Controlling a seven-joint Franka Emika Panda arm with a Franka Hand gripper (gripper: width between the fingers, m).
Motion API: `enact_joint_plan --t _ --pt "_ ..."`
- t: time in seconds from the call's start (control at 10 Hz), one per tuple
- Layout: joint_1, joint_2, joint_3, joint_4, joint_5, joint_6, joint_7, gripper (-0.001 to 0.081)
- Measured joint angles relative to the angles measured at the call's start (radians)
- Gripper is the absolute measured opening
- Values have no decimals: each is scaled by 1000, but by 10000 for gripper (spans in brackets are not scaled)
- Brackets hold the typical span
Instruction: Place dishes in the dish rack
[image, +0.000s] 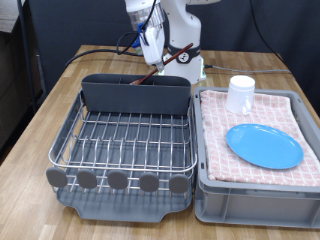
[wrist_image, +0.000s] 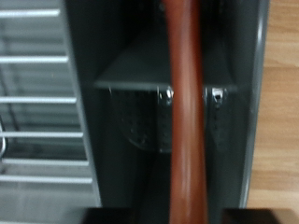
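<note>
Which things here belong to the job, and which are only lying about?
Job:
- spoon, in the caddy, between the claw's fingers
- rack
- plate
- mug

Lying about:
- crate with checked cloth
- cables

Counts as seen:
- Dish rack (image: 125, 150): one, wire grid on dark tray.
- Utensil caddy (image: 135, 95): one.
- Round tabs (image: 118, 180) along the rack's near edge: five.
- Wooden spoon (wrist_image: 187, 112): one.
- Blue plate (image: 264, 145): one.
- White mug (image: 240, 95): one.
- Grey crate (image: 255, 195): one, lined with one pink checked cloth (image: 225, 135).
- Gripper (image: 152, 55): one.
- Worktop (image: 40, 130): one.
</note>
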Motion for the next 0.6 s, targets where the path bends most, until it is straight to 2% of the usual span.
enact_joint_plan --t 0.1,0.2,0.3,0.4,0.5,0.6 --pt "-3 23 -2 0 -6 24 0 281" --pt "-9 46 1 0 -19 49 1 281" --pt "-28 66 22 0 -57 68 21 443" --pt "-72 81 74 1 -136 77 85 589" --pt "-138 84 159 4 -249 77 192 589" --pt "-193 79 246 10 -341 64 296 737"
